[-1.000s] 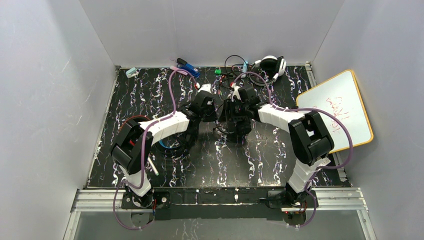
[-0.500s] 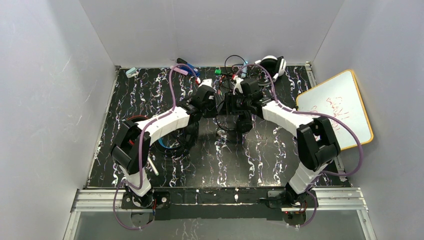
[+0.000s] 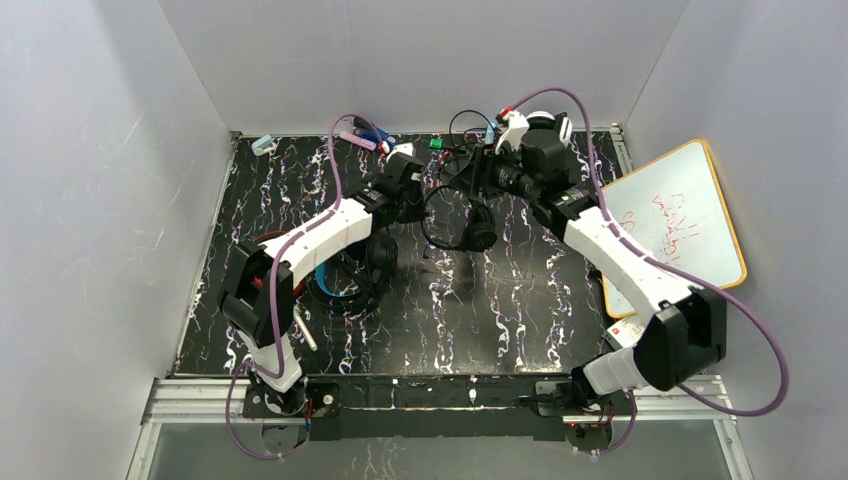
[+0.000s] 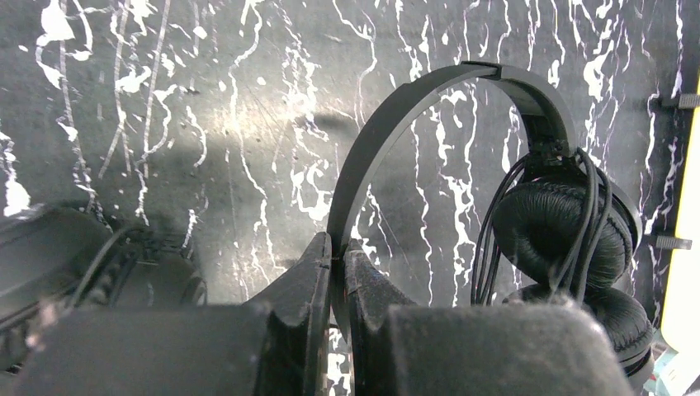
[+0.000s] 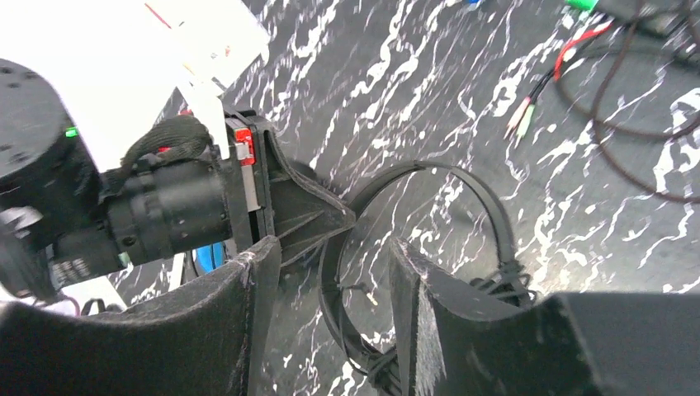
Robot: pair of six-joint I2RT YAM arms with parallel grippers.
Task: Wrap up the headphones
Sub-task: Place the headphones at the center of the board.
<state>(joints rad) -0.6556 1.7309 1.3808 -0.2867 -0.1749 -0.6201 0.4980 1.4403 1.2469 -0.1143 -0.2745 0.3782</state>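
Black-marbled worktop (image 3: 300,200) lies under the all-black headphones (image 3: 478,232) — left fingers (image 4: 363,285) pinch the headband (image 4: 396,115) tight, cable-wound cups (image 4: 553,235) toward the right arm (image 3: 620,250); right fingers (image 5: 413,289) stand apart, empty, just above the band.

light: bright, even | shadows: soft | glare: whiteboard (image 5: 124,49) washed out | blur: wrist-view fingers (image 5: 165,338) out of focus

walls (image 3: 90,200) — plain white | table (image 3: 450,320) — black, white-veined | whiteboard (image 3: 690,205) leaning at right
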